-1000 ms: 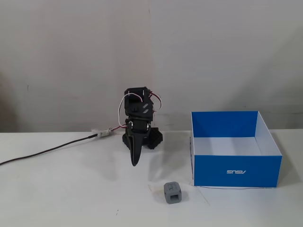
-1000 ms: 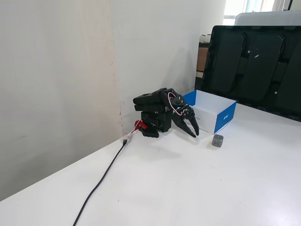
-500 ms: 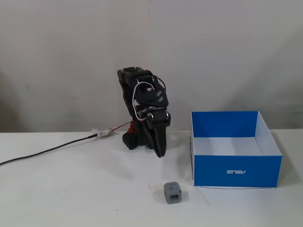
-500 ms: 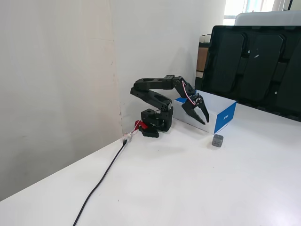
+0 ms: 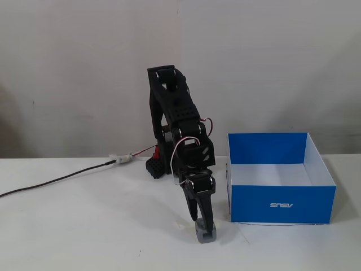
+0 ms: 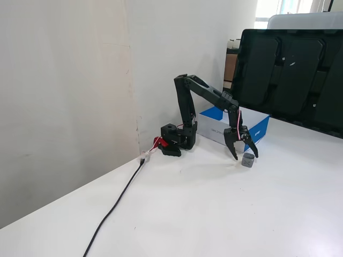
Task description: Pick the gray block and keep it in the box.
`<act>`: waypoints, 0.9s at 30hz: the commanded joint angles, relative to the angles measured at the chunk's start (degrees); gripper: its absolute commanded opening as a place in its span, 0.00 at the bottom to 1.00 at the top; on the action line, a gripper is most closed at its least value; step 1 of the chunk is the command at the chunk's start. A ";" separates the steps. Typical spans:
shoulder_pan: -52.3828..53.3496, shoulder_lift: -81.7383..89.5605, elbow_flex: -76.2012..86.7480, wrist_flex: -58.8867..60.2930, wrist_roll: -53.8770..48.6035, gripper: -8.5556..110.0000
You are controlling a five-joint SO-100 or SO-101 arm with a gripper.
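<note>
Even, soft light fills both fixed views; the white desk (image 5: 84, 237) looks slightly washed out. Behind the dark monitor (image 6: 289, 75), a window glares overexposed. Shadows are faint.

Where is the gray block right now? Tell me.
In both fixed views the gray block sits on the table at the gripper fingertips, outside the box.

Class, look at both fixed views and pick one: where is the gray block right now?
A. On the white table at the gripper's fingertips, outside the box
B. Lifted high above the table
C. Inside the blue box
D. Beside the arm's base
A: the gray block sits on the table at the tips of the open gripper, outside the box.
</note>
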 commanded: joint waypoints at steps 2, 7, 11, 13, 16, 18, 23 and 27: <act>0.09 -0.97 -5.01 -0.53 0.53 0.25; 0.18 -2.46 -6.50 0.18 0.53 0.10; 1.05 1.23 -9.23 5.80 0.53 0.07; 1.49 7.73 -7.73 7.82 0.53 0.07; 0.97 15.64 -6.15 10.02 0.53 0.07; 1.14 19.51 -6.24 11.51 0.53 0.07; -2.90 29.18 -6.94 14.94 0.53 0.07; -10.72 35.86 -13.36 22.76 0.62 0.07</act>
